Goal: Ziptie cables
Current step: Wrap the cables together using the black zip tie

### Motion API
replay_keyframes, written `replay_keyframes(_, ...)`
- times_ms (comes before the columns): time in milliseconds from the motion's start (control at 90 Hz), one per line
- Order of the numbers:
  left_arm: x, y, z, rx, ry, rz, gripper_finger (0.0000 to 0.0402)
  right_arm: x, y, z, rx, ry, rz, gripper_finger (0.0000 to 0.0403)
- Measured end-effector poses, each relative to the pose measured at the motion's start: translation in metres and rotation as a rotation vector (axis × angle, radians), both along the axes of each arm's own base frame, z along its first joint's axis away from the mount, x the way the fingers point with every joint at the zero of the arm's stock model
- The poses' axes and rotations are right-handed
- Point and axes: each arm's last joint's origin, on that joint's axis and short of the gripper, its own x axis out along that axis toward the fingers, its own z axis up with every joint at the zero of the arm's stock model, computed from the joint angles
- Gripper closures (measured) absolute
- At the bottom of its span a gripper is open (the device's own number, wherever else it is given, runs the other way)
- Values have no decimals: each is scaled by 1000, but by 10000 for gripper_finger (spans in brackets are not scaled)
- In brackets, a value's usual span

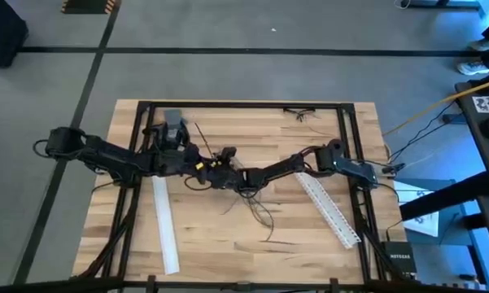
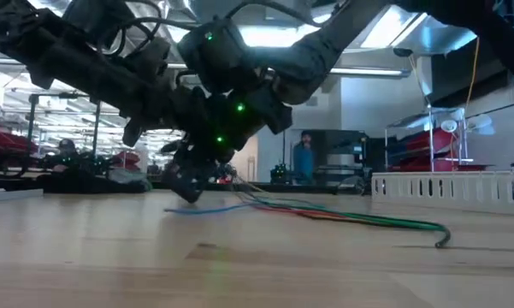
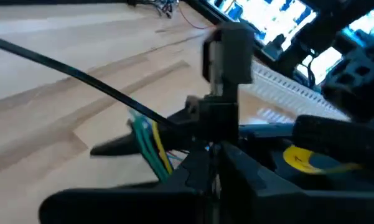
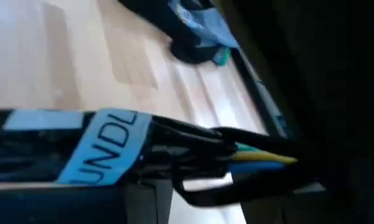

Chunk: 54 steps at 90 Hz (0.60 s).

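cables trail across the table from both end effectors

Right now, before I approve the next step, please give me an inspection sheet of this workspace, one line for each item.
Surface: wooden table inside a dark frame, bare at the near edge.
Job's things: cables sprawl from the table's middle; in the left wrist view green, yellow and blue wires are gathered at the fingers. A thin black strip, perhaps the ziptie, runs to that bundle.
Clutter: two white strips, one left, one right; small wire bits at the far edge.
Grippers: left gripper and right gripper meet over the bundle at the middle.
Robot cables: thick black ones hang along both arms.
Surroundings: a person stands far behind, grey floor around.
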Motion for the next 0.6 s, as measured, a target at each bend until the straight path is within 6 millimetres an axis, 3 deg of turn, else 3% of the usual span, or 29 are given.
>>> replay_keyframes(411,0,3,0,45,17,15,382,-7,59,-2,152,4,149,267)
replay_keyframes(600,0,3,0,43,17,13,382,-19,97,6,12,16,118,267)
